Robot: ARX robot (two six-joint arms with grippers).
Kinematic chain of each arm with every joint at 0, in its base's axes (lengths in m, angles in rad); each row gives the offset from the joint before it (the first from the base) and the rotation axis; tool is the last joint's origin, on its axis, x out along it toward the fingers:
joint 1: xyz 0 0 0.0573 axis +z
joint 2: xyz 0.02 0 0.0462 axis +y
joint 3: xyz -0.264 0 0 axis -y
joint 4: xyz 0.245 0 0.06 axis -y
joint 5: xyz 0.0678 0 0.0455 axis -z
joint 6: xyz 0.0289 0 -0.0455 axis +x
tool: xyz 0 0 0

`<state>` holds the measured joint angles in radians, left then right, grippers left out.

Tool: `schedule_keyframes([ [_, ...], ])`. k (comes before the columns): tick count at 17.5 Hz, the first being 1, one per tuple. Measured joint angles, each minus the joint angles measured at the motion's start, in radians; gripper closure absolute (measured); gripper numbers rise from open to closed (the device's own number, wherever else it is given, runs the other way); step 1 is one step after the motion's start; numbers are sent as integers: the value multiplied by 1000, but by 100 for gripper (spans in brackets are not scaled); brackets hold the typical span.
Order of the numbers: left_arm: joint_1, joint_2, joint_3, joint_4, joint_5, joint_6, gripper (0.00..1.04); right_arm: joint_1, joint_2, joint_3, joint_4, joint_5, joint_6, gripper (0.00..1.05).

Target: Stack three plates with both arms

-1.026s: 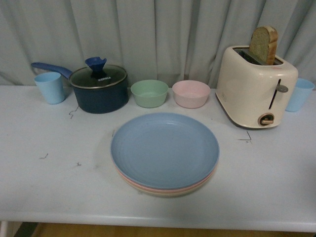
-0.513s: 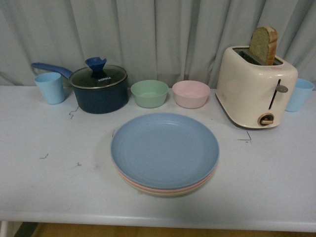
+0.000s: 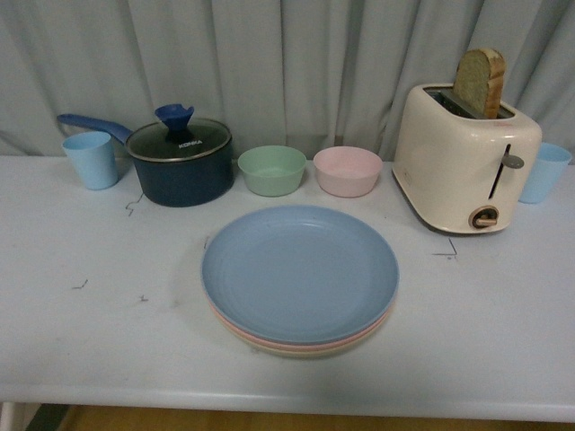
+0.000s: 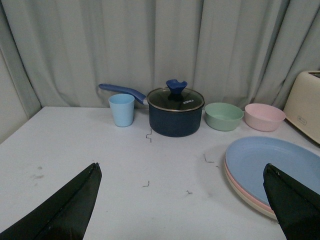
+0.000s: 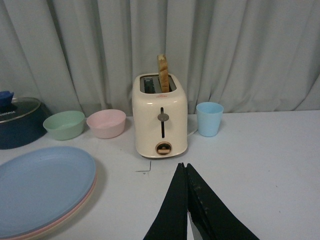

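Note:
Three plates lie in one stack at the middle of the table: the light blue plate (image 3: 300, 271) on top, the pink plate's rim (image 3: 296, 342) under it, the beige plate's rim (image 3: 305, 352) at the bottom. The same stack shows in the left wrist view (image 4: 280, 172) and the right wrist view (image 5: 42, 187). No arm appears in the front view. My left gripper (image 4: 182, 167) is open, its black fingers wide apart over bare table beside the stack. My right gripper (image 5: 184, 165) is shut with nothing held, to the right of the stack, short of the toaster.
Along the back stand a light blue cup (image 3: 91, 159), a dark blue lidded saucepan (image 3: 180, 162), a green bowl (image 3: 271, 170), a pink bowl (image 3: 348, 171), a cream toaster (image 3: 464, 158) with bread, and another blue cup (image 3: 544, 171). A grey curtain hangs behind.

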<state>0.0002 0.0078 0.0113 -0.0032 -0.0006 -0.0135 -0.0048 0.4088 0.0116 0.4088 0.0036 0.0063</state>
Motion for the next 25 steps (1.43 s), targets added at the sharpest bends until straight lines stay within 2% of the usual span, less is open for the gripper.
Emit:
schedule_keyframes([
  [6, 0, 0, 0, 0, 0, 0, 7, 0, -162, 0, -159, 0, 0, 103],
  [13, 0, 0, 0, 0, 0, 0, 7, 0, -232, 0, -229, 0, 0, 103],
  [14, 0, 0, 0, 0, 0, 0, 7, 0, -250, 0, -258, 0, 0, 103],
  [15, 0, 0, 0, 0, 0, 0, 7, 0, -360, 0, -411, -2, 0, 103],
  [18, 0, 0, 0, 0, 1, 0, 7, 0, -404, 0, -414, -3, 0, 103],
  [19, 0, 0, 0, 0, 0, 0, 7, 0, -404, 0, -412, -2, 0, 100],
  [23, 0, 0, 0, 0, 0, 0, 7, 0, -405, 0, -412, -3, 0, 51],
  [24, 0, 0, 0, 0, 0, 0, 7, 0, -405, 0, -412, -3, 0, 42],
  [25, 0, 0, 0, 0, 0, 0, 7, 0, -405, 0, -412, -2, 0, 38],
])
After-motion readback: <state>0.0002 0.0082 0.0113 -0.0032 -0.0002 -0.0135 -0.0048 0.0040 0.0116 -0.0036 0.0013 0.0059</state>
